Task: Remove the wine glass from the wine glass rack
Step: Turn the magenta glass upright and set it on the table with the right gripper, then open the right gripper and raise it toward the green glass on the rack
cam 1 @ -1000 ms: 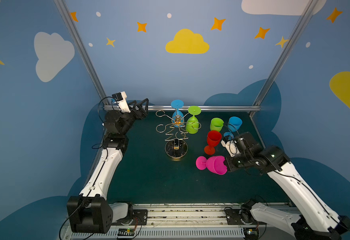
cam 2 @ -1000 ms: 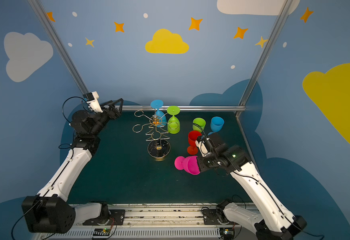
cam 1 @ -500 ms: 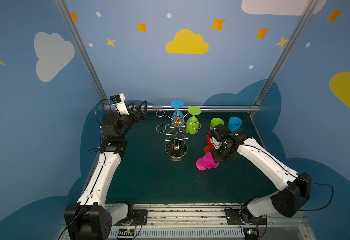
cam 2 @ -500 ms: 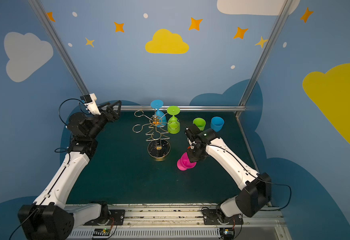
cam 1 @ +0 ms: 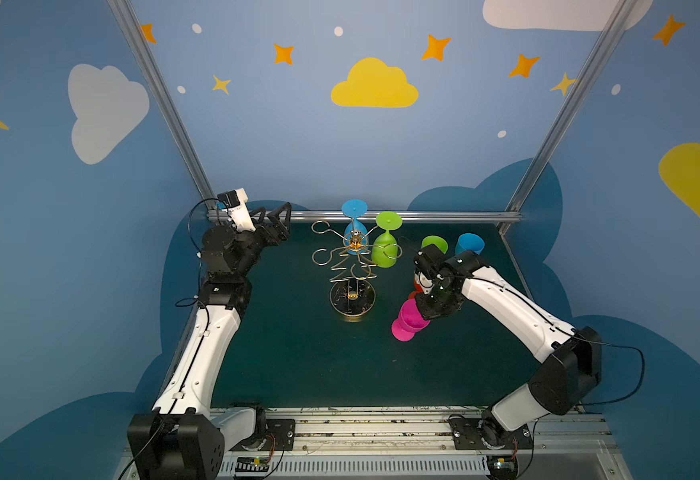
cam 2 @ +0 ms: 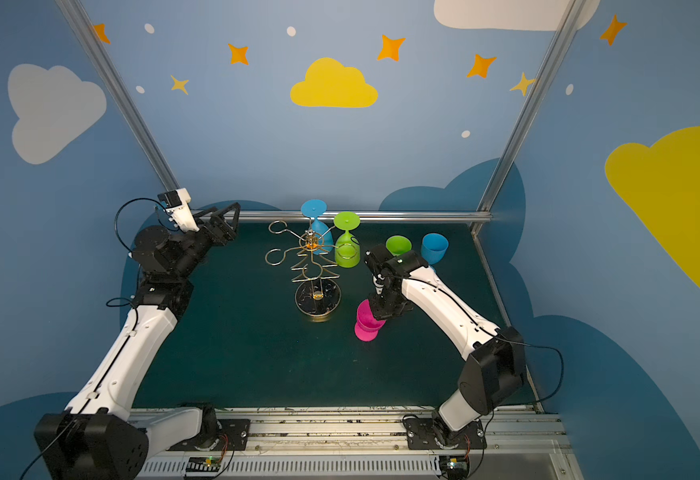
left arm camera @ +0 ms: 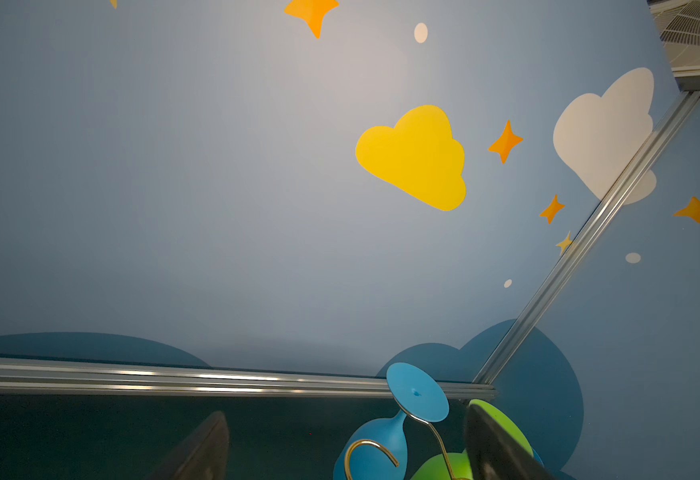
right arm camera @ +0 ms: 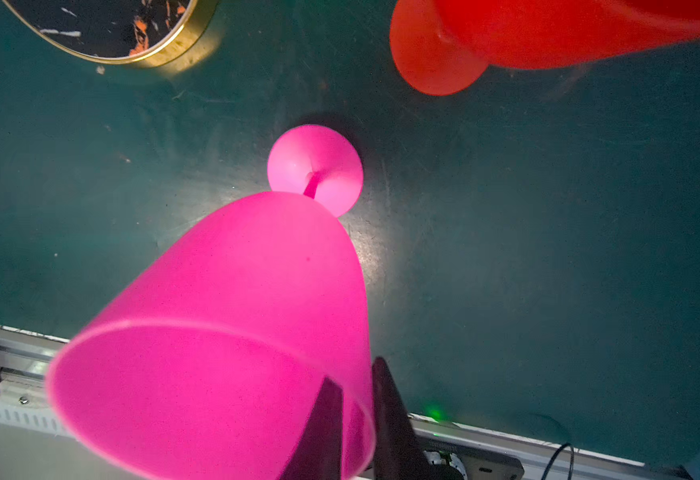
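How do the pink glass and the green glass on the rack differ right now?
Pink glass is foot-down at the mat, bowl up; green glass hangs foot-up in a rack loop. The right gripper straddles the pink glass's rim; no gripper touches the green glass. Same stemmed shape, both opaque.

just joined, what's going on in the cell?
Right gripper straddles the rim of the pink glass, one finger inside, one outside; the glass's foot looks down on the mat. Gripping or releasing: can't tell. Left gripper hangs open left of the rack, where a blue glass and a green glass hang upside down.
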